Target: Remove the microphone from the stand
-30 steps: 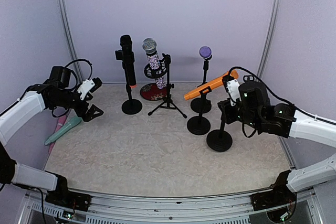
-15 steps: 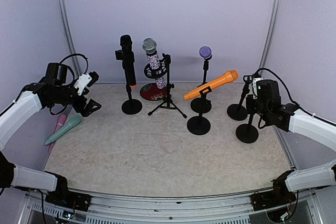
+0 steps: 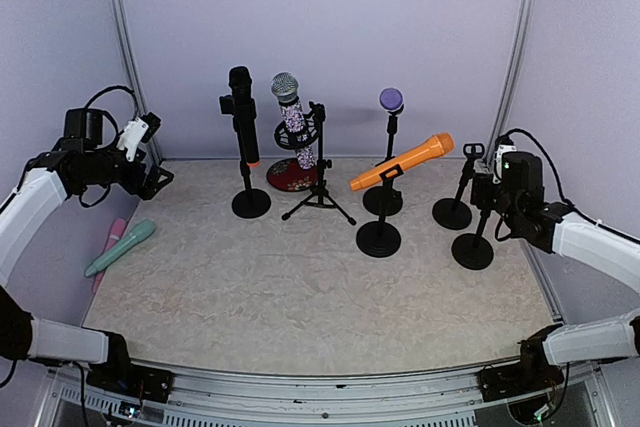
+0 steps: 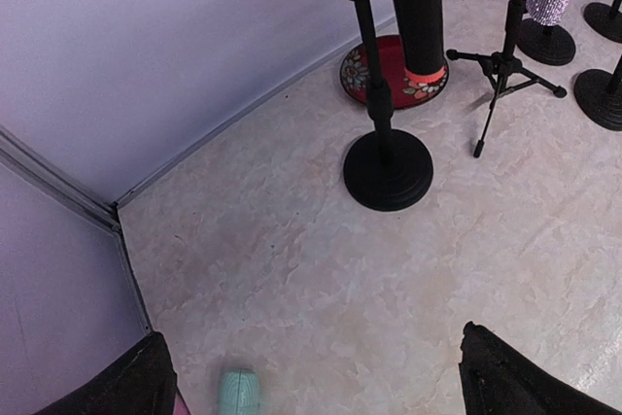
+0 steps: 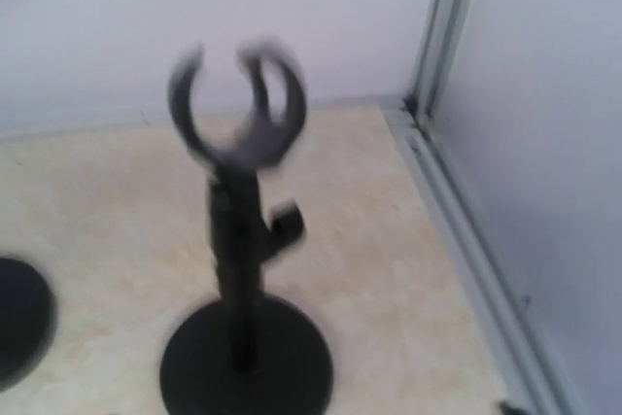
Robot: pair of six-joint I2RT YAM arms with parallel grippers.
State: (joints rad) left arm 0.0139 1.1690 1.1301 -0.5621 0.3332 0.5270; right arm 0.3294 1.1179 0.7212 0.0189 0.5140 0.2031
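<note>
— Microphones off stands?
— Two: teal microphone (image 3: 122, 246) lying at the left edge of the desk (image 3: 300, 287), pink microphone (image 3: 110, 235) beside it.
— On stands?
— Four: black microphone (image 3: 241, 107), glitter microphone (image 3: 292, 119), purple microphone (image 3: 391, 100), orange microphone (image 3: 405, 161).
— Stands vacant?
— Nearer empty stand (image 3: 472, 247), farther empty stand (image 3: 453, 209), both at right.
— Grippers?
— Left gripper (image 3: 155, 177): jaws wide, nothing held. Right gripper (image 3: 484, 197): beside the nearer empty stand; jaws mostly open; whether they are moving cannot be told.
— Status?
— Likely part done; four may remain.
</note>
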